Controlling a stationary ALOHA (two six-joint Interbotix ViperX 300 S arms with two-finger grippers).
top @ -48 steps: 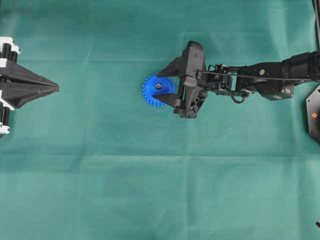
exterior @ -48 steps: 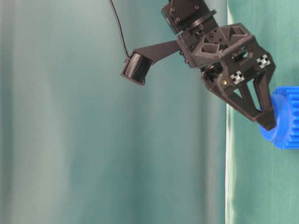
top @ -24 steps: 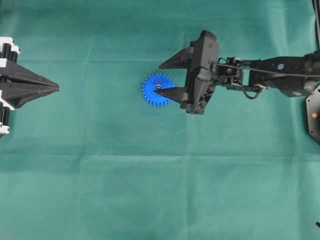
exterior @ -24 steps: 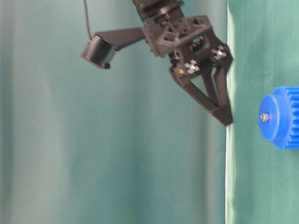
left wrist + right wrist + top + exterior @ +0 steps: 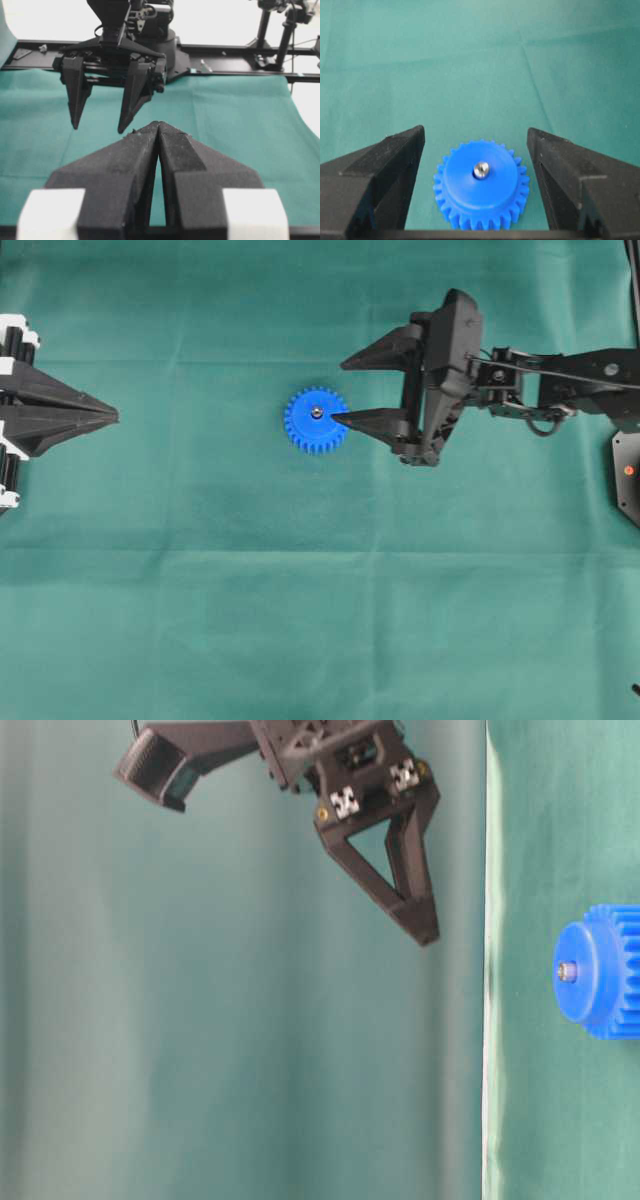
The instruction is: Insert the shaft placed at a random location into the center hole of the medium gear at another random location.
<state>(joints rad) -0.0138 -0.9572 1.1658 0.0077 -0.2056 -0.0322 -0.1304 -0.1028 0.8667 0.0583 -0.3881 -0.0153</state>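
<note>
Two arms in shot, one gear btwn them. Medium gear [image 5: 316,421], bright blue, lies flat on the green table [image 5: 300,620], a bit left of centre and toward the far side in the overhead view. Shaft [image 5: 481,170] stands in the center hole [image 5: 316,413], silvery tip poking just above the raised hub — clear in the right wrist view and the table-level view [image 5: 567,971].

Right gripper [image 5: 337,392] hangs just right of the gear, jaws released, spread wide, nothing btwn them. Table-level view shows the tips lifted clear of the gear, no contact. In the right wrist view the two black fingers [image 5: 385,165] frame the gear either side w/o touching.

Left gripper [image 5: 112,417] sits far left, well apart from the gear, jaws clenched, tips pressed together, empty; the left wrist view shows only a hairline seam.
</note>
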